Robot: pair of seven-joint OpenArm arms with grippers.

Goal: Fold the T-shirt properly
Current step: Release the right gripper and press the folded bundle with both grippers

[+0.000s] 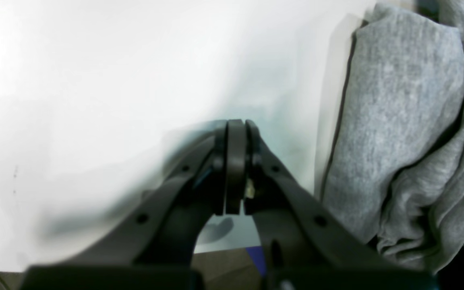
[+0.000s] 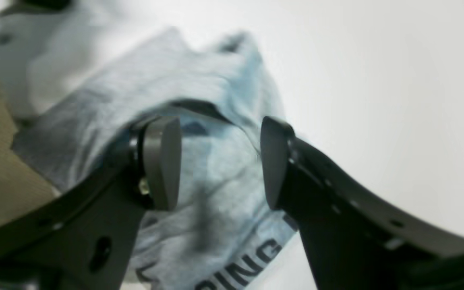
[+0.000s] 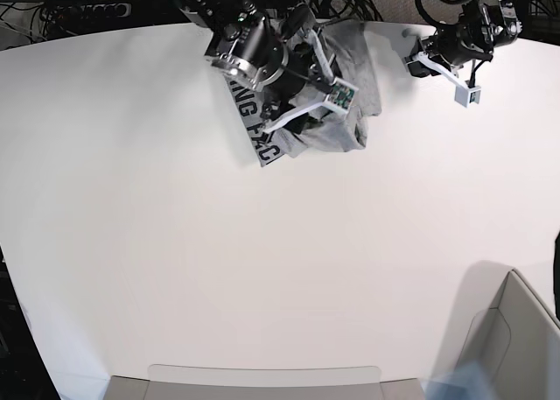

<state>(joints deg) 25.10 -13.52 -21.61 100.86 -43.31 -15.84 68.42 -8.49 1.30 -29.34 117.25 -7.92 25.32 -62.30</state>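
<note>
Surface: I see one white table [image 3: 262,269].
Shirt [image 3: 343,111]: one, crumpled under my right gripper [image 2: 220,161], jaws wide, empty.
Left gripper [image 1: 235,167]: closed, empty, beside shirt.

This looks like a robotics lab. A broad white desk [image 3: 219,269] fills the base view, two robot arms are mounted along its far edge, and a tangle of black cables [image 3: 79,10] with a power strip lies on the floor behind it.
</note>
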